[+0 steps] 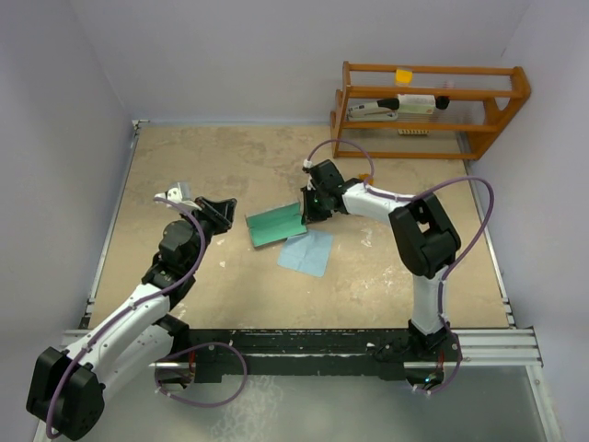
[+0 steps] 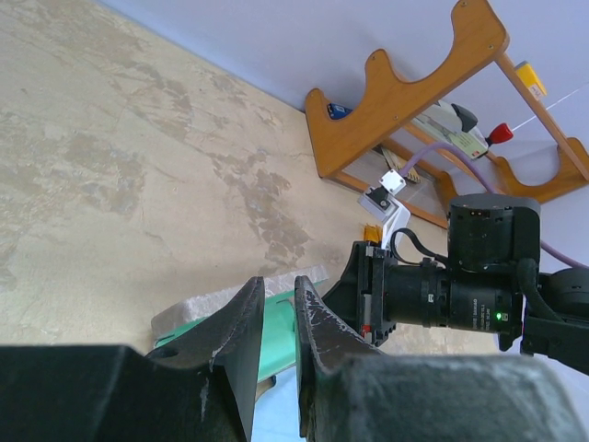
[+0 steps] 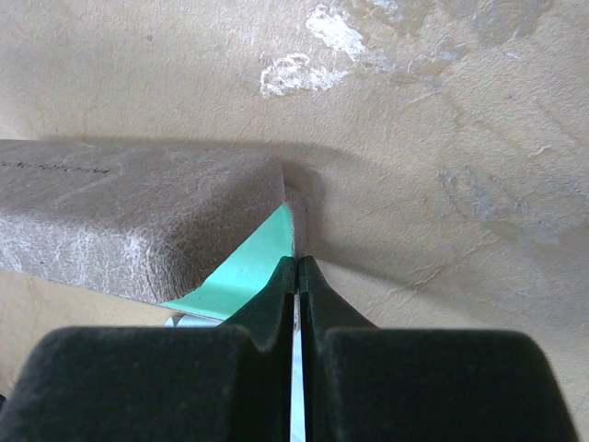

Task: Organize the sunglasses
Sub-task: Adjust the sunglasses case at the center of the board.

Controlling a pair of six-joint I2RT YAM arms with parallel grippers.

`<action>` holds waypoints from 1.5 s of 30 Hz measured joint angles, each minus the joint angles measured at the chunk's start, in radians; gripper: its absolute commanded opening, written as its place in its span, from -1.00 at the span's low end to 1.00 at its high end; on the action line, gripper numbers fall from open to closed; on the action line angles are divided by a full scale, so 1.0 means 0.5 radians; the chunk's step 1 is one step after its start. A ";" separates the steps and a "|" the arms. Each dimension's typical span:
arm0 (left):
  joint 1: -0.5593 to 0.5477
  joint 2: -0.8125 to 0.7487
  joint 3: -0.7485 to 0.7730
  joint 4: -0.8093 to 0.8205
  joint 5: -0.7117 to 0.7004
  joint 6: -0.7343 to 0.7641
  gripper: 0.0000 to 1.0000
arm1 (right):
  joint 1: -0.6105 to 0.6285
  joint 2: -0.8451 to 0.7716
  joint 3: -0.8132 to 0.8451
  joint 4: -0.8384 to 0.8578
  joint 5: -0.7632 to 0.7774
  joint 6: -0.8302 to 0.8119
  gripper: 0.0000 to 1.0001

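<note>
Beige mottled bench (image 1: pixel 386 267): open grey green-lined case (image 1: pixel 274 224), light blue square cloth (image 1: pixel 306 252) just beside. Right end effector (image 1: pixel 308 210) fully closed at case's end; left end effector (image 1: pixel 225 214) slightly parted, empty.

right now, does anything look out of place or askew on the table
the grey case lies open and skewed to the table edges, green lining showing, with the blue cloth loose beside it
</note>
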 measured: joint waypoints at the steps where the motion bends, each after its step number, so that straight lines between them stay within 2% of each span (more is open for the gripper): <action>1: 0.000 0.000 0.000 0.000 0.000 0.000 -0.66 | 0.000 0.005 0.004 -0.005 -0.001 0.002 -1.00; 45: 0.000 0.013 0.000 0.015 0.017 0.001 -0.65 | -0.008 -0.090 -0.169 0.218 0.277 0.443 -1.00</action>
